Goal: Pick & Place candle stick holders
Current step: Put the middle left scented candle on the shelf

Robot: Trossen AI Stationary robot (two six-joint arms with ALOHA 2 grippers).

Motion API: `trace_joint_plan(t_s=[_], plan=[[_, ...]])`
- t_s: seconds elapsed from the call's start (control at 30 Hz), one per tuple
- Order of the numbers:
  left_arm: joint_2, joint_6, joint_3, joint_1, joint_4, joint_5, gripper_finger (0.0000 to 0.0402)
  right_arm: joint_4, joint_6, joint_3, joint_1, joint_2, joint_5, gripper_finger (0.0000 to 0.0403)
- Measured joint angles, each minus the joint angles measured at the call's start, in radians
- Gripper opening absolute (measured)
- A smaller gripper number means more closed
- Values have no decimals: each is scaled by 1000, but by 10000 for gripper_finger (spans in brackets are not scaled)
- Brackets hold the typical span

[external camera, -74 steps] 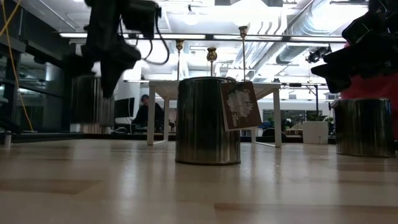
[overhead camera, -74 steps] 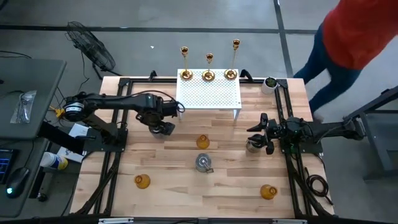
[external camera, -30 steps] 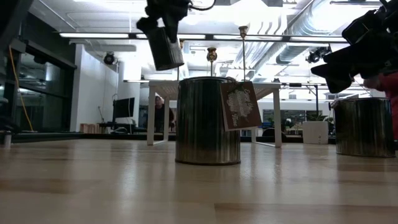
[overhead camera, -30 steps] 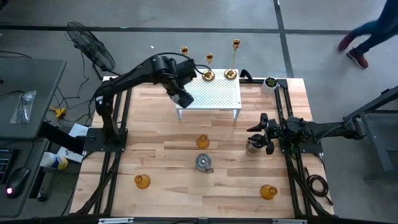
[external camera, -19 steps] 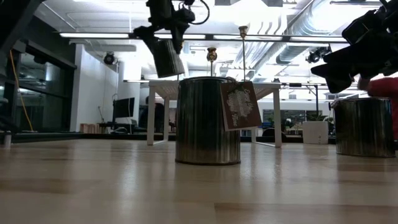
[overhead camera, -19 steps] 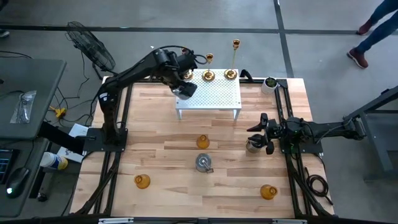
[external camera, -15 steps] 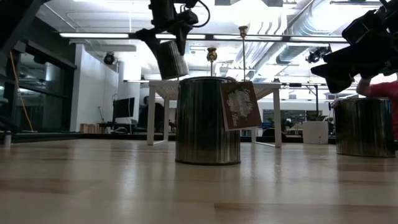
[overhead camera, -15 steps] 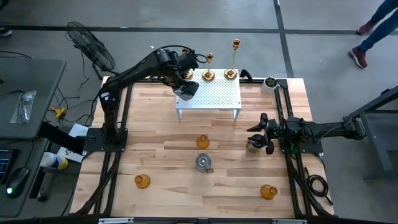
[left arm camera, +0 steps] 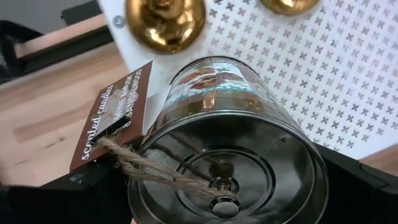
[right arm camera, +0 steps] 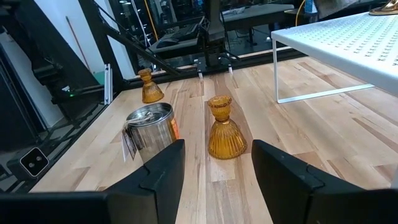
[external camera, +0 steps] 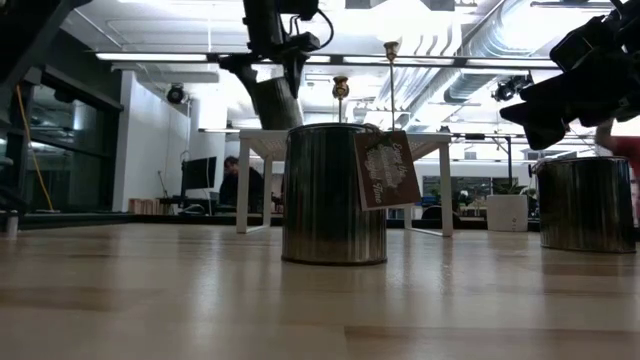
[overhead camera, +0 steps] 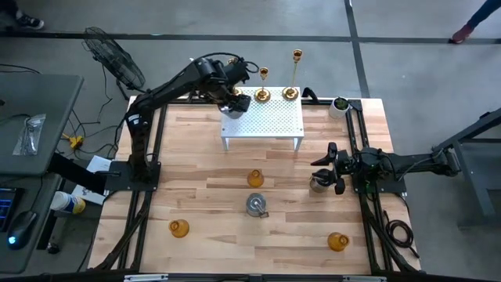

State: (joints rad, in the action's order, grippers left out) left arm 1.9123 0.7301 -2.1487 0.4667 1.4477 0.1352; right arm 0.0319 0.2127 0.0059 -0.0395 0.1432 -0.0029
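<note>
High view: a silver tin holder [overhead camera: 232, 107] is being carried by the left gripper [overhead camera: 229, 102] over the far-left corner of the white perforated stand [overhead camera: 270, 121]. Gold candlesticks [overhead camera: 263, 84] are standing along the stand's far edge. The right gripper [overhead camera: 335, 168] is being held just beside a second silver tin [overhead camera: 318, 182] at the table's right. A third tin [overhead camera: 256, 205] and three amber glass holders [overhead camera: 255, 178] are lying spread across the wooden table [overhead camera: 203, 164].

Low view: the carried tin [external camera: 276, 102] is being held tilted above the stand.

Left wrist view: the tin [left arm camera: 230, 149] is being clamped between the fingers, its tag [left arm camera: 112, 115] hanging near a gold base [left arm camera: 165, 22]. A tilted release is judged likely to tip the tin or knock that candlestick.

Right wrist view: the fingers [right arm camera: 163, 171] are being held partly open, nothing between them; an amber holder [right arm camera: 225, 127] and a tin [right arm camera: 150, 127] are standing ahead.
</note>
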Motion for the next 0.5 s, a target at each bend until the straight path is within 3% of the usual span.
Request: trace_joint_plan(t_s=[0.5], plan=[[12, -33, 2, -1, -7, 6, 358, 0, 0, 0, 0, 0, 0, 179]])
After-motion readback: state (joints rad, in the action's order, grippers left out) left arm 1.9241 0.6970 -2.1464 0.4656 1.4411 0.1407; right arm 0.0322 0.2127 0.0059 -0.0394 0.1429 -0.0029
